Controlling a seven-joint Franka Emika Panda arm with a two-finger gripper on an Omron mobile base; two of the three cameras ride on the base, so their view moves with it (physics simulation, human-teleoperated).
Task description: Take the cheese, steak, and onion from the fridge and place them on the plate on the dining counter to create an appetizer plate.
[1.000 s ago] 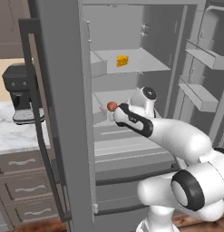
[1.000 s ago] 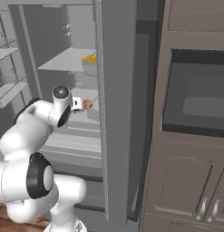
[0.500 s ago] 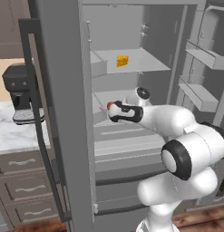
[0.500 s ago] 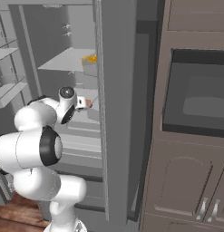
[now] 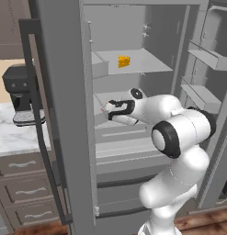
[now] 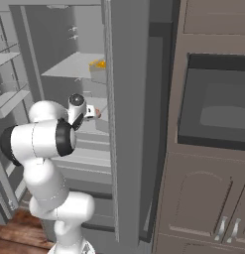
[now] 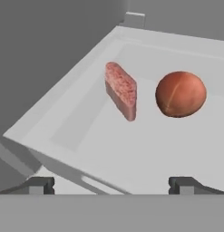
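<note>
The fridge (image 5: 64, 92) stands open. On its upper shelf sits the yellow cheese (image 5: 124, 61), also seen as the cheese (image 6: 98, 63) past the door edge. My gripper (image 5: 108, 110) reaches into the left end of the middle shelf. In the hand view the pinkish steak (image 7: 121, 89) stands on its edge on the pale shelf (image 7: 86, 149), with the round reddish-brown onion (image 7: 181, 94) just to its right. Both lie a short way ahead of my gripper (image 7: 112, 186), which is open with nothing between its fingertips (image 7: 38, 185).
A dark coffee machine (image 5: 20, 98) stands on the marble worktop (image 5: 9, 135) with drawers, left of the fridge door. The right fridge door's shelves (image 5: 204, 57) hang open. A dark built-in microwave (image 6: 218, 109) and brown cabinets (image 6: 213, 213) sit right of the fridge.
The arm has folded and pushed the hand further left and deeper over the middle shelf, closer to the steak and onion. The jaws have stayed open.
</note>
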